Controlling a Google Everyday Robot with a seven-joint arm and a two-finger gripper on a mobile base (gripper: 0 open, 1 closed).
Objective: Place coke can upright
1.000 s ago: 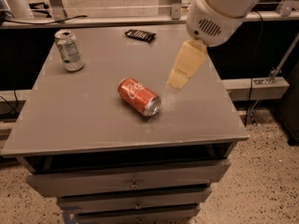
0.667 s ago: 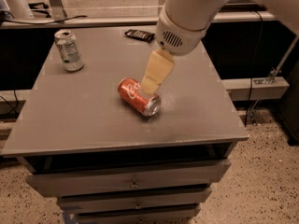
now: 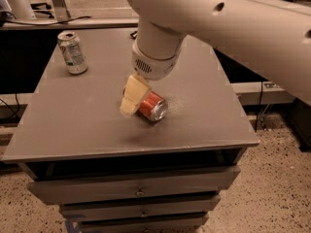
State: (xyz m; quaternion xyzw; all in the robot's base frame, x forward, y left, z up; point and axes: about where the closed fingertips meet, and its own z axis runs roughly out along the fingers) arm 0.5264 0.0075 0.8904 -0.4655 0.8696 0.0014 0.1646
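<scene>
Arm (image 3: 233,28): it reaches in from the upper right and crosses over the table, with the wrist pointed down at the middle of the top. I read that as an approach from above, which suits a can lying flat.
Table (image 3: 73,125): a grey top over a stack of drawers (image 3: 141,191). There is bare surface all round the work spot, so I have room to stand something up.
Silver-white can (image 3: 73,52): it stands upright near the far left corner, well apart from the action. It is not my target.
Gripper (image 3: 130,103): it sits low over the table centre, right against the left side of the coke can and partly covering it. I cannot tell whether it is clenched or released.
Coke can (image 3: 154,106): it lies on its side near the middle of the table, with its silver end facing me and to the right. It is not yet upright.
Step, as I judge it: closing in for a grasp across the body, so the can can be tipped onto its base.
Risk: a round can may roll away if nudged off-centre.
</scene>
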